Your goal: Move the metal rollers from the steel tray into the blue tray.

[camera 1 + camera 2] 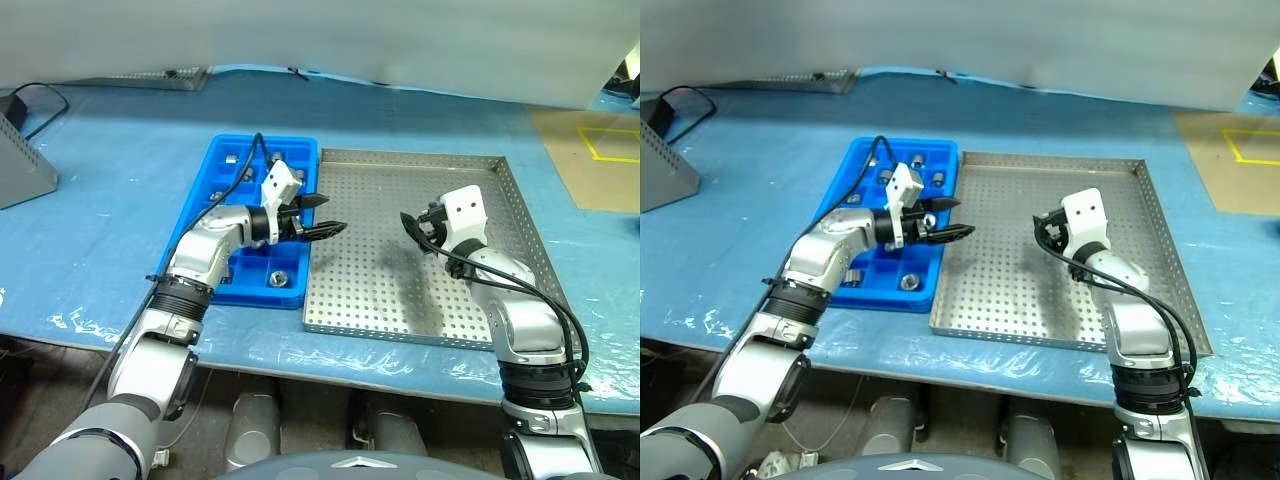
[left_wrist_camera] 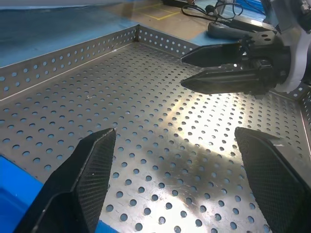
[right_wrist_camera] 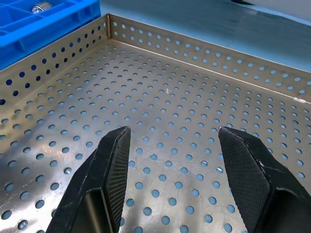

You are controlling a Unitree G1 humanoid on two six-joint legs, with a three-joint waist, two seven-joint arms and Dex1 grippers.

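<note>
While both black two-finger grippers hover empty with fingers spread over the perforated silver steel tray (image 1: 420, 300), left gripper (image 1: 318, 217) faces right gripper (image 2: 194, 68). Shiny metal rollers (image 1: 278, 279) sit in the compartmented blue plastic tray (image 1: 205, 165).

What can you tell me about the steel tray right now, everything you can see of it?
The steel tray is a square, shallow pan of silvery perforated sheet metal with a low holed rim. It lies flat on the blue-covered table, its left rim against the blue tray. No rollers show on its floor. Both grippers, left and right, hover over it with fingers open, holding nothing.
</note>
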